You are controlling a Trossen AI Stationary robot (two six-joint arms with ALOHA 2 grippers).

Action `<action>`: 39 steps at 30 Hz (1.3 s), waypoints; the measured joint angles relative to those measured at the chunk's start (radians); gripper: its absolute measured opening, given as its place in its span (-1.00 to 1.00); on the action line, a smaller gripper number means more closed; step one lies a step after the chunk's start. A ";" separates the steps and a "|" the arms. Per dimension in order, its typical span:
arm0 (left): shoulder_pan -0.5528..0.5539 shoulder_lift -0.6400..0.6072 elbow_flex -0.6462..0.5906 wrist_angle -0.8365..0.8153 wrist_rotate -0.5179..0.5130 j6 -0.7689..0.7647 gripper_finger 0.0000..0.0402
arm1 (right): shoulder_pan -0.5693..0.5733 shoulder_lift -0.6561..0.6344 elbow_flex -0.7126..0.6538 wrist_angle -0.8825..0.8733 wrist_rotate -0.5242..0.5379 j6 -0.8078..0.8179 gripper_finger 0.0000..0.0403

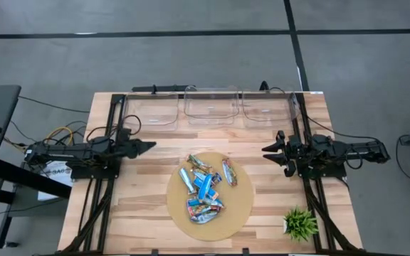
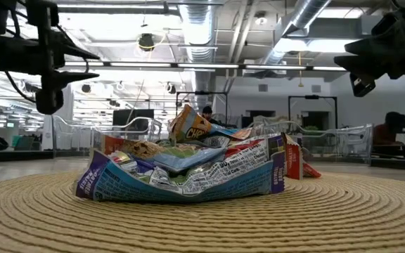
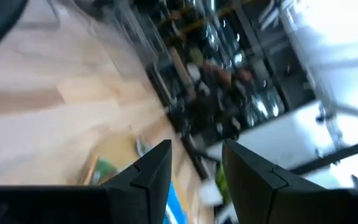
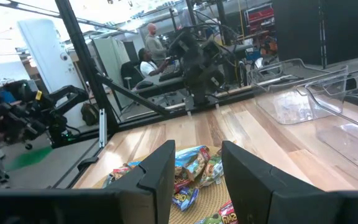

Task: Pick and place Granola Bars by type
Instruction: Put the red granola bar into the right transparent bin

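The left arm lies low and level over the left side of the wooden surface (image 1: 148,206), reaching inward, its left gripper (image 1: 148,147) pointing toward the middle and hanging clear of the pile. Its fingers (image 3: 157,171) stand apart with a gap between them and hold nothing. The right arm mirrors it from the right side, stretched level toward the centre, with the right gripper (image 1: 267,151) just short of the round woven mat (image 1: 237,206). Its fingers (image 4: 160,171) are likewise spread and empty, and in the right wrist view the pile shows through the gap between them.

The Granola Bars (image 1: 203,186) lie in a loose heap on the mat, in the middle of the surface between the two grippers and well apart from both. Blue-and-white wrappers sit in the centre of the heap, with reddish and tan ones around the edges. One reddish bar (image 1: 228,171) lies slightly off to the right side of the heap.

Three clear bins (image 1: 211,105) stand in a row along the far edge of the surface. A small green plant (image 1: 300,223) sits near the right front corner.

In the low view, one upturned orange wrapper (image 2: 190,126) shows large letters that seem to read "CH"; the small print on the crumpled blue wrapper in front cannot be read
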 joint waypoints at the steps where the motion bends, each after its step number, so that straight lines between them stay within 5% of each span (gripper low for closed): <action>1: 0.000 0.000 0.000 0.037 -0.016 -0.010 -0.33 | 0.000 0.000 0.000 0.000 0.000 0.000 -0.39; 9: 0.000 0.013 0.013 0.310 -0.084 0.008 -0.33 | -0.008 0.004 0.000 0.064 0.054 0.031 -0.39; 16: 0.002 0.196 0.173 0.306 -0.098 0.147 -0.33 | -0.030 0.005 0.010 0.300 0.215 0.595 -0.39; 19: 0.002 0.321 0.260 0.307 -0.095 0.216 -0.33 | -0.044 0.004 0.024 0.394 0.263 0.697 -0.39; 24: 0.003 0.521 0.418 0.231 -0.043 0.310 -0.33 | -0.050 0.051 0.109 0.466 0.244 0.629 -0.39; 29: 0.034 0.666 0.594 -0.016 0.017 0.343 -0.33 | -0.043 0.273 0.312 0.428 0.114 0.455 -0.39; 39: 0.090 0.789 0.841 -0.370 0.014 0.448 -0.33 | -0.037 0.757 0.673 0.039 -0.017 0.335 -0.39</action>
